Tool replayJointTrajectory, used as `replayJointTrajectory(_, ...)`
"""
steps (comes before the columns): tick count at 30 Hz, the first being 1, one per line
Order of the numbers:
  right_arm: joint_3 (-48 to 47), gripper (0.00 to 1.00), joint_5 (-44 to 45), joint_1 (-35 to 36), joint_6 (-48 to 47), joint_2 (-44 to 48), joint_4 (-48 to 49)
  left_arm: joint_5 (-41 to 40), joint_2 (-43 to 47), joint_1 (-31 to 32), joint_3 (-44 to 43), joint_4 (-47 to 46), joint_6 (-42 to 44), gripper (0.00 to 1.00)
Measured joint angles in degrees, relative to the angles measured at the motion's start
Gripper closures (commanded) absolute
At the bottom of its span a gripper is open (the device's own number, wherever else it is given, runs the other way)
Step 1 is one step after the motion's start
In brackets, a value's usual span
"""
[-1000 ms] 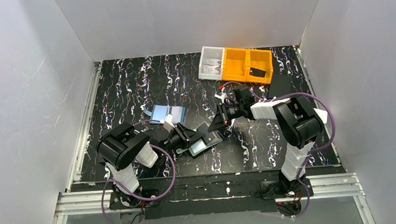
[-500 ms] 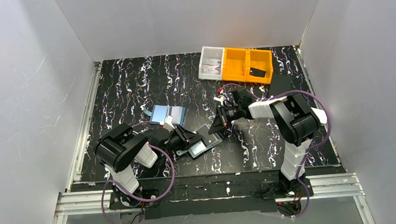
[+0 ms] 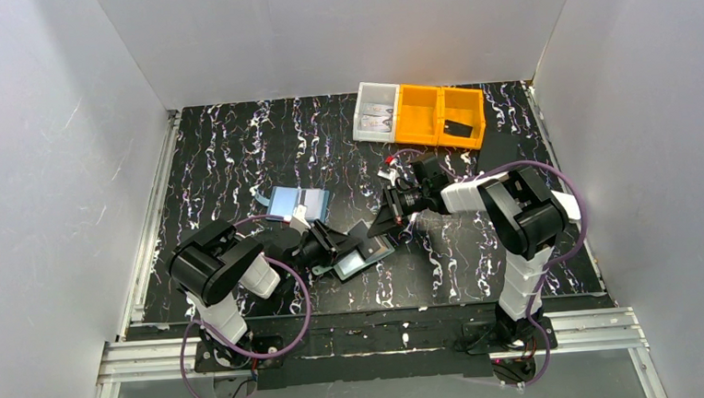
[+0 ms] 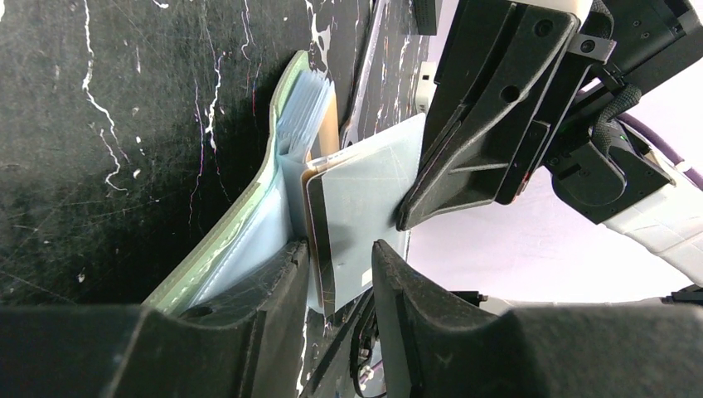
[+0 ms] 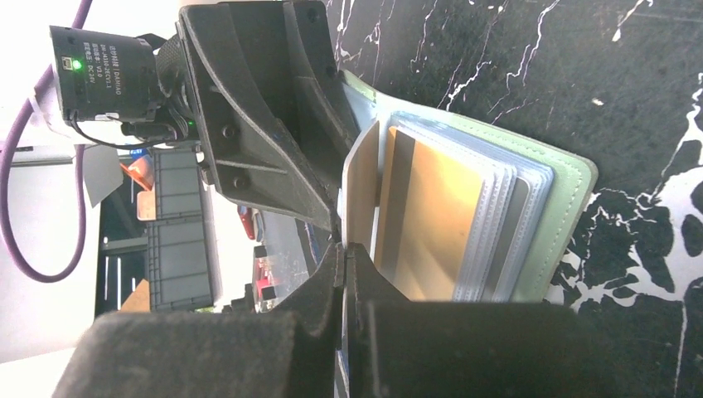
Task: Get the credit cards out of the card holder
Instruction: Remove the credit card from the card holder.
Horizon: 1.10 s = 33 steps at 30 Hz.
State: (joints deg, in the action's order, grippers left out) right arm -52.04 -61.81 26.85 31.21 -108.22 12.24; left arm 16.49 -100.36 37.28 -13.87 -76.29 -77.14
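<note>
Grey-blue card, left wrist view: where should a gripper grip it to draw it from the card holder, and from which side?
Take the grey-blue card by its bare outer edge, fingers on its flat faces, coming from the side away from the card holder. That edge stands free of the sleeves; the striped edge lies against them. The right gripper seems shut there.

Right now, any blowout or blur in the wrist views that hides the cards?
Left wrist: background blown out pale, left gripper's fingers soft, grey-blue card sharp. Right wrist: left side overexposed, right gripper's fingers blurred, orange card crisp. Top: even light, card holder tiny.
</note>
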Motion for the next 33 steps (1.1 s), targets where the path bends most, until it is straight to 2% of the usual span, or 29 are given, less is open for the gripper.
replayJointTrajectory(3,0.4,0.99,-0.1,0.0,1.2,0.0,1.2,0.0,0.0,0.0,0.0,0.0,0.0,0.69)
replayJointTrajectory(11,0.5,0.99,-0.2,-0.1,1.8,0.0,1.7,-0.3,0.0,0.0,0.0,0.4,0.3,0.81)
replayJointTrajectory(19,0.3,0.99,1.1,-0.2,-0.6,0.0,-0.9,-0.4,0.0,0.0,0.0,2.1,0.2,1.0)
replayJointTrajectory(27,-1.3,0.99,2.8,-0.2,-4.9,-0.1,-5.8,-0.4,1.5,0.0,0.0,3.8,0.6,1.0)
replayJointTrajectory(31,-1.8,0.8,2.9,-0.2,-6.1,-0.3,-7.0,-0.6,2.5,0.0,0.4,4.3,1.4,1.0)
replayJointTrajectory(33,-1.9,0.75,2.8,-0.2,-6.6,-0.5,-7.7,-0.7,2.9,0.0,0.8,3.6,1.7,1.0)
